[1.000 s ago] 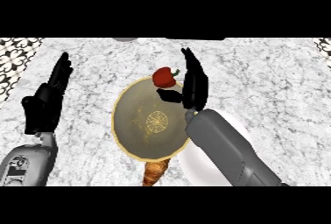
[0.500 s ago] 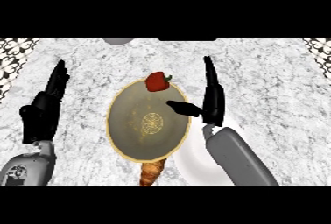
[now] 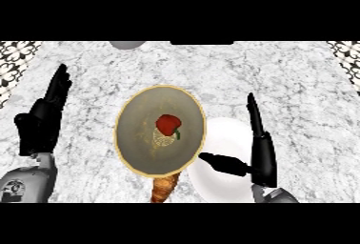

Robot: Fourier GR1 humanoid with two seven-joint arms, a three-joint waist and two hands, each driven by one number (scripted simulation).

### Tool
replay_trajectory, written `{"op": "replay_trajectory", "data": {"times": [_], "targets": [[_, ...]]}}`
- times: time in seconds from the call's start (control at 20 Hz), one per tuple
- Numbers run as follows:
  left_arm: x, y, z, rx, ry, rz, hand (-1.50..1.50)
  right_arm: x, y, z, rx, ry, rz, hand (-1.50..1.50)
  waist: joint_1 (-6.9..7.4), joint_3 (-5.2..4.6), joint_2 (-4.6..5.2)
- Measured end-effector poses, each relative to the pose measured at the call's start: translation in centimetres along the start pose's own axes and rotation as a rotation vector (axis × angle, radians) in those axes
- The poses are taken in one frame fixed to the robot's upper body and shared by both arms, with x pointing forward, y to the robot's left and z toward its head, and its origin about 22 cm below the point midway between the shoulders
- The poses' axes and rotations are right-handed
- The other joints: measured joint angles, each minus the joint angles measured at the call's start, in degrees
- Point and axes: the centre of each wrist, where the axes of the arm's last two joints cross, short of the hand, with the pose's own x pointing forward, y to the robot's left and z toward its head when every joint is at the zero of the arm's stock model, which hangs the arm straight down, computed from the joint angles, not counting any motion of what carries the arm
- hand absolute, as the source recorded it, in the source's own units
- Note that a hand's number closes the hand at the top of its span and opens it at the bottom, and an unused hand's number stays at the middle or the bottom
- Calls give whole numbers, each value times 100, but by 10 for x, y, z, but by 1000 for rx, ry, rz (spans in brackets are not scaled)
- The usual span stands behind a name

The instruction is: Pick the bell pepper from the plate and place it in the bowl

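On the marble counter (image 3: 295,81) ahead of me lies a round bowl (image 3: 137,143) with a pale yellow rim and a dull grey-green inside. Near its centre sits the red bell pepper (image 3: 167,124), its small green stem at the lower right side, resting just above a pale ornament printed in the bowl. Neither of my hands touches the pepper. Beside the bowl's right edge lies the white plate (image 3: 225,136), partly hidden by my right hand (image 3: 262,152), which is held over it with fingers straight and pointing away from me and the thumb spread out to the left toward the bowl; it grips nothing. My left hand (image 3: 44,119) rests well to the left of the bowl, fingers straight and pointing up the view, also holding nothing. Below the bowl's lower rim, a croissant (image 3: 164,187) pokes out. A grey rounded object (image 3: 127,44) shows at the counter's far edge, cut off.
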Motion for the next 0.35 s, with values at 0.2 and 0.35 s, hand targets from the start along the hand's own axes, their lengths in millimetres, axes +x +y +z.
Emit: {"op": "replay_trajectory", "data": {"times": [0.2,0.35], "targets": [[1,-4,-5,-3,-3,2,0,-3,-14,18,28,-18,-13,-150,17,1,8],[-1,-1,-7,-1,-4,-3,0,-5,-20,36,36,-33,-22,-150,23,1,9]]}}
